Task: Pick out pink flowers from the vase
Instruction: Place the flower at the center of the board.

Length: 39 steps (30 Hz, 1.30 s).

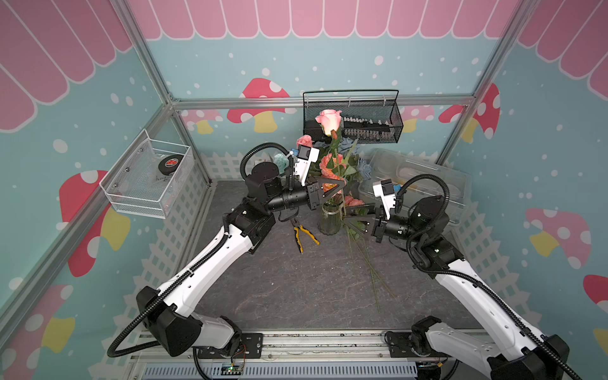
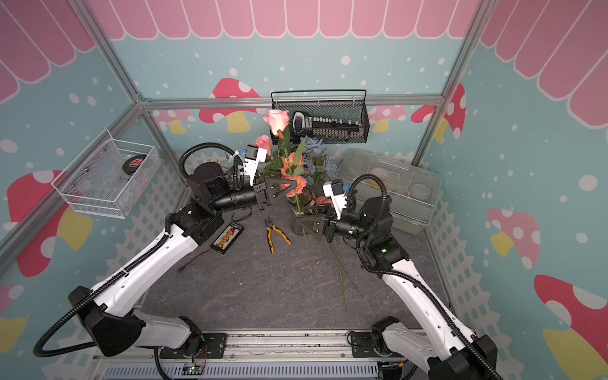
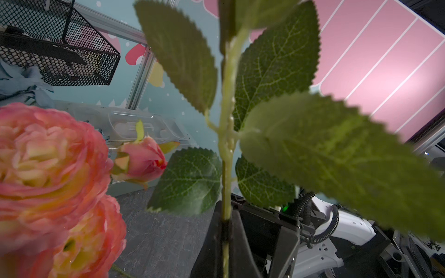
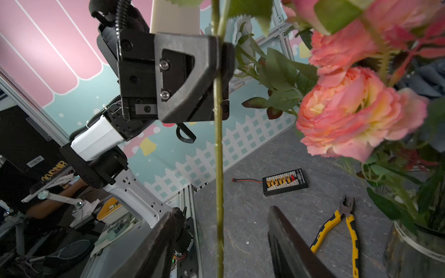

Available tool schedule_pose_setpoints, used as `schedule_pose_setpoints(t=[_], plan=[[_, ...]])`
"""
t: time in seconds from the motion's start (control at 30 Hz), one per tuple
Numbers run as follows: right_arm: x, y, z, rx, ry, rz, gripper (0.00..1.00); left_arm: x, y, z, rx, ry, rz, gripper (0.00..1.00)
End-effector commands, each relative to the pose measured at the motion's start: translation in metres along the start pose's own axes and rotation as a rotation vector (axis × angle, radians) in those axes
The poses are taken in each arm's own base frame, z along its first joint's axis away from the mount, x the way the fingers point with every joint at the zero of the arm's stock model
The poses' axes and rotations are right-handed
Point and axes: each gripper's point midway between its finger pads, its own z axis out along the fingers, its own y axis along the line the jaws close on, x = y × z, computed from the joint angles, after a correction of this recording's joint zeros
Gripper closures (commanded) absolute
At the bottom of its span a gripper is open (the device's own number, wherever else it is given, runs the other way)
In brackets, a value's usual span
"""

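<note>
Handover step: left pincer [image 4: 218, 74] clamps the stem [image 4: 218, 156] of a pink rose [image 1: 328, 120] beside the vase [image 1: 330, 223], while right pincer [image 4: 221, 240], half-open around the stem, should close next.

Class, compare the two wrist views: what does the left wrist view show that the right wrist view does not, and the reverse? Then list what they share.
Only the left wrist view: the black mesh basket and the clear plastic box.
Only the right wrist view: the pliers, the black connector board and the glass vase.
Both: the rose stem clamped in the shut left claw, the coral-pink blooms and the grey tabletop.
</note>
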Motion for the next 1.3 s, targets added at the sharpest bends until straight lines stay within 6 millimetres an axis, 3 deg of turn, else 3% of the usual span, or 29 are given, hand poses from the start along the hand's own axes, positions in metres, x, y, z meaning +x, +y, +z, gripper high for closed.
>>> schedule_pose_setpoints(t=[0.0,0.13,0.23,0.4,0.57,0.7,0.73,0.8,0.83,0.93,1.07,1.17,1.27], plan=[[-0.007,0.013,0.004,-0.034,0.007,-0.033,0.47,0.002,-0.004,0.003,0.027,0.003,-0.009,1.00],[-0.004,0.010,0.005,-0.004,0.021,-0.037,0.69,0.003,-0.002,0.003,0.022,0.005,-0.009,1.00],[-0.001,0.007,0.007,0.009,0.033,-0.029,0.78,0.002,-0.002,0.003,0.024,0.001,-0.008,1.00],[0.001,0.003,0.007,0.028,0.036,-0.026,0.90,0.003,-0.001,0.003,0.024,0.000,-0.005,1.00],[0.000,-0.001,0.008,0.051,0.032,-0.023,0.99,0.003,-0.001,0.002,0.012,-0.007,0.008,0.93],[-0.004,0.001,0.005,0.069,0.014,-0.038,1.00,0.001,0.000,-0.001,-0.001,-0.022,0.022,0.72],[-0.005,0.001,0.004,0.075,0.009,-0.045,1.00,0.001,0.003,-0.001,-0.015,-0.026,0.018,0.58],[-0.010,0.000,0.000,0.111,-0.012,-0.064,1.00,-0.001,0.009,-0.002,-0.058,-0.042,0.003,0.18],[-0.014,-0.002,-0.004,0.149,-0.028,-0.083,1.00,-0.002,0.011,-0.004,-0.084,-0.052,0.004,0.02],[-0.028,-0.009,-0.026,0.317,-0.080,-0.145,1.00,-0.005,0.017,-0.015,-0.165,-0.085,0.029,0.01],[-0.042,-0.045,-0.067,0.673,-0.101,-0.163,1.00,-0.006,0.020,-0.030,-0.236,-0.119,0.064,0.01],[-0.038,-0.073,-0.083,0.852,-0.057,-0.155,1.00,-0.006,0.019,-0.038,-0.252,-0.160,0.087,0.01],[-0.020,-0.102,-0.091,0.976,0.014,-0.117,1.00,-0.007,0.012,-0.045,-0.237,-0.220,0.134,0.01]])
